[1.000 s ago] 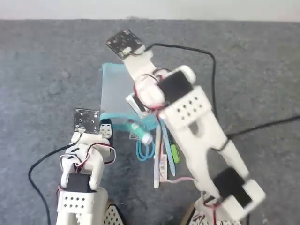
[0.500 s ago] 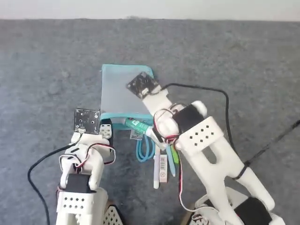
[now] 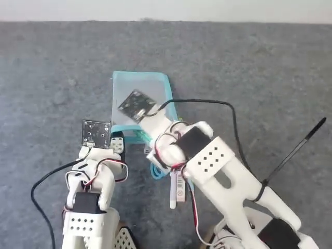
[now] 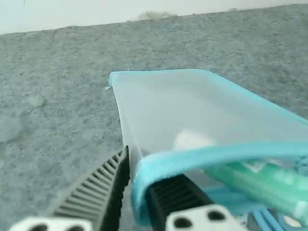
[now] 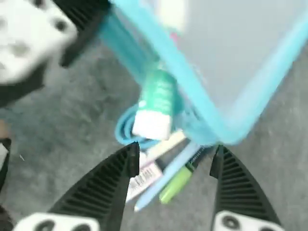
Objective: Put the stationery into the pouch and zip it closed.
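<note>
Toward the middle of the grey felt-like table [image 3: 259,78]: translucent pouch [image 3: 140,85] with turquoise trim, mouth facing the near side, its edge held up off the surface. At its near left corner, left gripper [image 4: 137,192], clamped on the turquoise zip edge, one ribbed jaw on each side of the trim. Over the mouth, from the near right, right gripper [image 5: 175,151], jaws spread wide, holding nothing, hovering above the stationery. Directly under it, green marker [image 5: 156,98] with a white cap, green end at the pouch mouth, cap pointing near; how far inside, impossible to tell. Just beside the cap, blue cord [image 5: 124,132] in loops on the table. Near of the mouth and slightly right, a small bunch lying close together outside the pouch: white pen [image 3: 176,189], small white box with a barcode, blue pen [image 5: 166,178], green highlighter [image 5: 175,187]. Mouth not zipped. Inside the pouch, a pale whitish shape [image 4: 192,140] seen through the material, too blurred to identify.
</note>
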